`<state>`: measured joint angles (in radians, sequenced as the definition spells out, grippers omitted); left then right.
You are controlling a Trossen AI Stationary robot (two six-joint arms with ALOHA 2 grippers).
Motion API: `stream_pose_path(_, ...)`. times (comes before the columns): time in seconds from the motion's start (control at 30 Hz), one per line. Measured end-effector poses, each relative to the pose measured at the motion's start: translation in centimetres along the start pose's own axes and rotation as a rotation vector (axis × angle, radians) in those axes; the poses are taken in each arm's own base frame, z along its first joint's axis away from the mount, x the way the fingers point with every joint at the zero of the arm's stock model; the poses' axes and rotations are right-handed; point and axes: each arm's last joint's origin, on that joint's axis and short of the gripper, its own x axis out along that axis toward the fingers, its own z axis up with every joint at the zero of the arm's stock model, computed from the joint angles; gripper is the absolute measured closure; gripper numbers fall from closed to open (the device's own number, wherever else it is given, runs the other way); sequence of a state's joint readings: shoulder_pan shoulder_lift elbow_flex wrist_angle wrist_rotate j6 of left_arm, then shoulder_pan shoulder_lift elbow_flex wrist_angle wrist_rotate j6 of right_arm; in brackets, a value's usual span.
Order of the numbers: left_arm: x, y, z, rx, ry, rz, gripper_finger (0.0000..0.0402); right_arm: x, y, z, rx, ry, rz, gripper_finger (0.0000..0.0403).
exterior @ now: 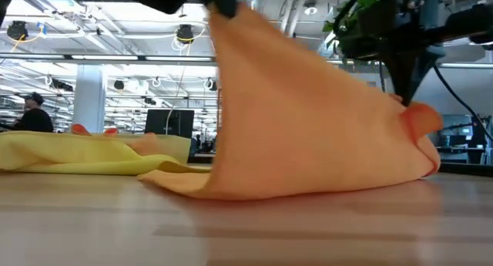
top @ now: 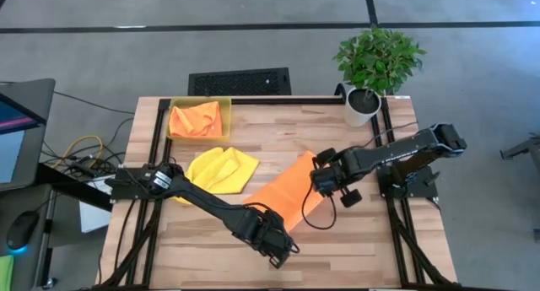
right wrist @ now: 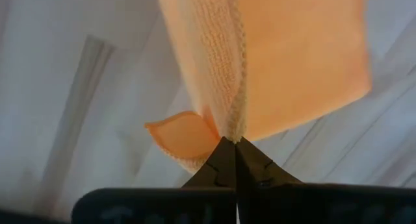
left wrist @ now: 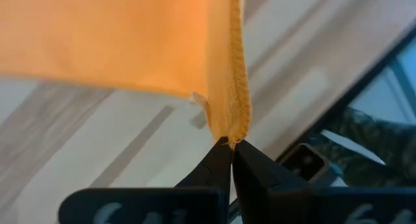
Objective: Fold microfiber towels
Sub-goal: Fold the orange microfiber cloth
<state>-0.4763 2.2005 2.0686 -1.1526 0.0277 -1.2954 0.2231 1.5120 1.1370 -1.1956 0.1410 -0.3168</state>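
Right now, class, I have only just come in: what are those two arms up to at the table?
Both arms are handling one orange towel. The left pincer is shut on one edge of it and the right pincer on another, so it hangs between them with its lower part on the wooden table. A yellow towel lies crumpled nearby, and another orange towel sits in the yellow bin.

Two orange towels (top: 283,194) (top: 197,120), one yellow towel (top: 221,169), one bin (top: 173,105), one plant (top: 377,59)
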Motion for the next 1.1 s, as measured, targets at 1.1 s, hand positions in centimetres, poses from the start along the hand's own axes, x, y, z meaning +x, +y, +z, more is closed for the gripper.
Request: stream_pose_path(1.1, 2.9, 5.1, 3.9, -0.413, -0.010, 0.287, 0.0401, 0.8, -8.2, -1.5, 0.031, -0.151, -0.174, 0.0396)
